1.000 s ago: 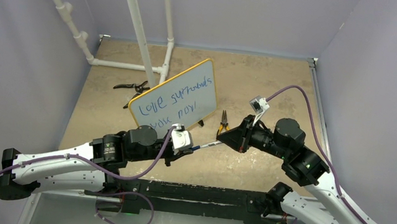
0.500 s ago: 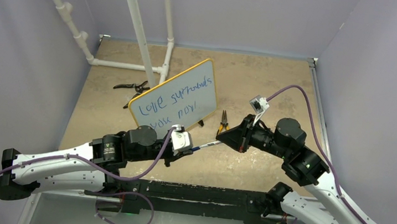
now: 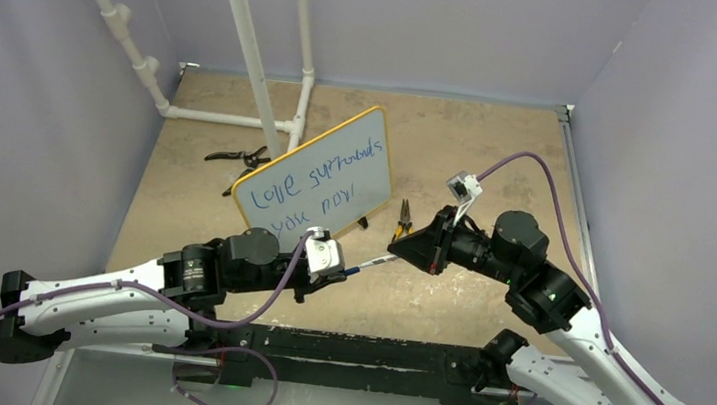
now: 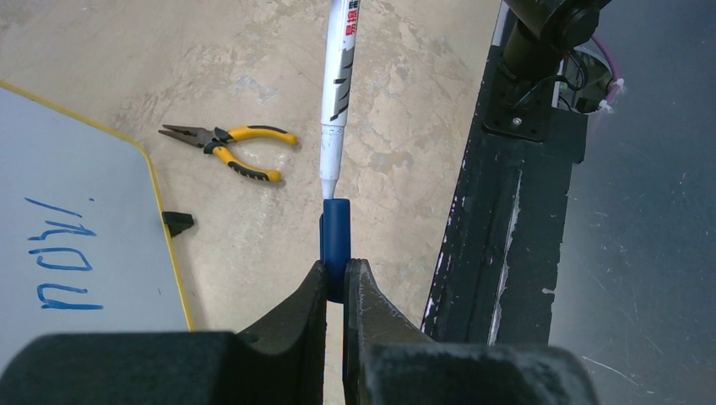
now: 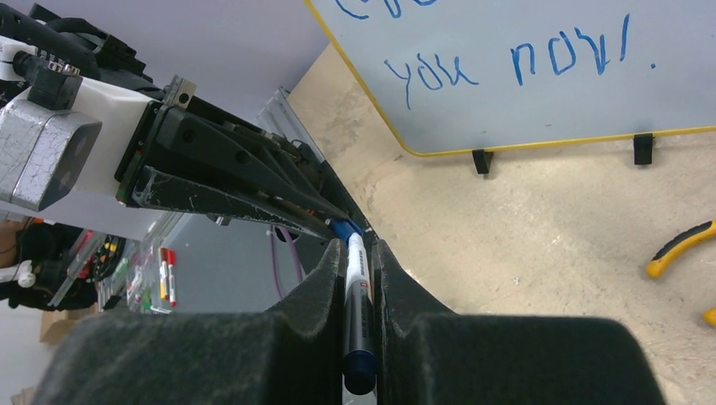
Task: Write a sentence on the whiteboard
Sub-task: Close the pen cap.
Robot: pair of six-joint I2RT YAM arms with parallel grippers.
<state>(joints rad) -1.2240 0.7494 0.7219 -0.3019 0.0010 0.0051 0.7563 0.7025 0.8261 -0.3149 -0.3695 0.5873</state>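
Note:
The whiteboard (image 3: 374,136), yellow-framed on black feet, stands tilted mid-table. The sentence (image 3: 311,184) is on it in blue, in two lines; the words "you now!" (image 5: 507,63) show in the right wrist view. My left gripper (image 3: 342,270) is shut on a blue cap (image 4: 336,232) in front of the board. My right gripper (image 3: 407,253) is shut on a white marker (image 5: 356,304) that points at the left gripper. The marker's tip (image 4: 328,187) sits at the cap's open end. The two grippers face each other well above the table.
Yellow-handled pliers (image 3: 402,222) lie right of the board, under the right gripper. Black pliers (image 3: 238,158) lie left of the board. A white pipe frame (image 3: 248,70) stands at the back left. The black base rail (image 4: 498,211) runs along the near edge.
Both grippers have drifted slightly to the left, still holding the marker and cap end to end. Nothing on the board has changed.

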